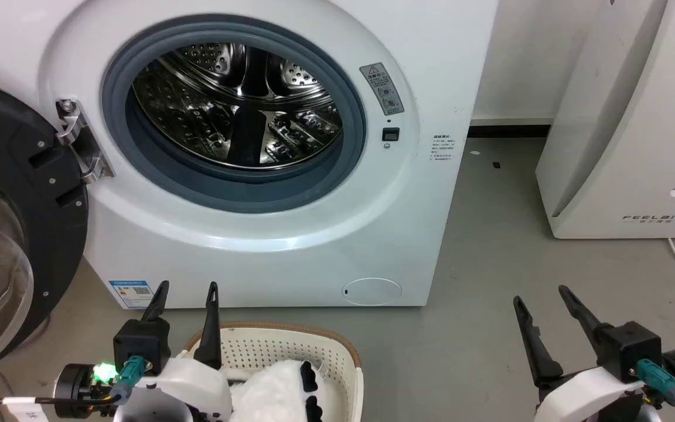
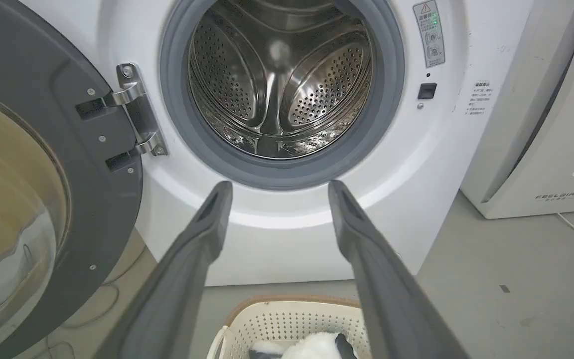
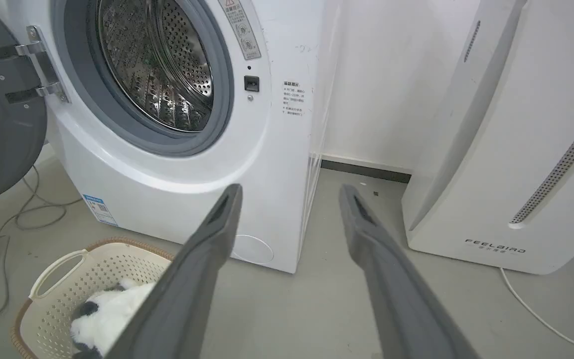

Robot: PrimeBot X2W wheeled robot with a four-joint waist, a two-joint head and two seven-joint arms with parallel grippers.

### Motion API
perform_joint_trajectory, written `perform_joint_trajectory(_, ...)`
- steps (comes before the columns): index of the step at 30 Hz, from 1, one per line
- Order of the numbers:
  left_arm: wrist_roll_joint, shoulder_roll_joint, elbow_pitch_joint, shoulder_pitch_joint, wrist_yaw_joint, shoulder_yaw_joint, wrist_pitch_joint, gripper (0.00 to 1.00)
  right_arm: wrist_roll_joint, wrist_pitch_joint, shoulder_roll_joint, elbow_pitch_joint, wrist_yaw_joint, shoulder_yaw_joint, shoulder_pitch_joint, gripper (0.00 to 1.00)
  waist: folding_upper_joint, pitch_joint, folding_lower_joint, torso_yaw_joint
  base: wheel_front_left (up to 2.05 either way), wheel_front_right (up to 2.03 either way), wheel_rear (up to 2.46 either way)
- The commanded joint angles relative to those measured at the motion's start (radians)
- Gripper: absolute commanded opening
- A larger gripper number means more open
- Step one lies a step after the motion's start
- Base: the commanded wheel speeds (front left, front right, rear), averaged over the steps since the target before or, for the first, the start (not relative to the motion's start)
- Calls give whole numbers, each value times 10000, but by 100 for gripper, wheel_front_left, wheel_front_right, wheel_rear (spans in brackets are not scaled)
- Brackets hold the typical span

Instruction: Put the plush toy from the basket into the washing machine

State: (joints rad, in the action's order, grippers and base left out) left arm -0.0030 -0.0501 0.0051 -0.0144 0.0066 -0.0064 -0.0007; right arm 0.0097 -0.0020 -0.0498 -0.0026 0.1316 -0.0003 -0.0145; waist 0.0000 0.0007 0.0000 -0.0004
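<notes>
Left gripper (image 1: 187, 287): at the lower left of the head view, its two dark fingers apart and holding nothing; in the left wrist view (image 2: 279, 185) their tips point at the lower edge of the washer's opening.
Right gripper (image 1: 539, 294): at the lower right of the head view, fingers spread and empty, over bare floor (image 1: 478, 293); in the right wrist view (image 3: 291, 188) they frame the gap between the two white appliances.
Plush toy (image 1: 273, 387): lies in the basket at the bottom edge of the head view, just right of the left gripper, white fur with black patches, apart from both pairs of fingers.
Basket (image 1: 267, 351): cream, perforated, brown-rimmed, on the floor in front of the washer, bottom centre.
Washing machine (image 1: 314, 246): fills the upper left and centre; grey seal (image 1: 232, 190) rings a steel drum (image 1: 238, 105) with nothing inside.
Door (image 1: 9, 176): dark and round, swung open at the left edge, hinged beside the opening.
FEELBIRD appliance (image 1: 624, 146): white, at the upper right, well apart from the basket.
</notes>
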Motion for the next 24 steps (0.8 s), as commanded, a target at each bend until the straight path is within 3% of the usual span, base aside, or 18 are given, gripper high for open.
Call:
perform_joint_trajectory(1,-34,0,1,11,39,-17,-82,100,61,-82,0,-3,0,-36,-16,100,0,4,0,-1,0,0,0)
perform_joint_trajectory(24,-278,0,340,-80,255,-363,-563,100,201,-560,-1,-153,-2,-499,59,100,0,363,0,-141,0,0,0)
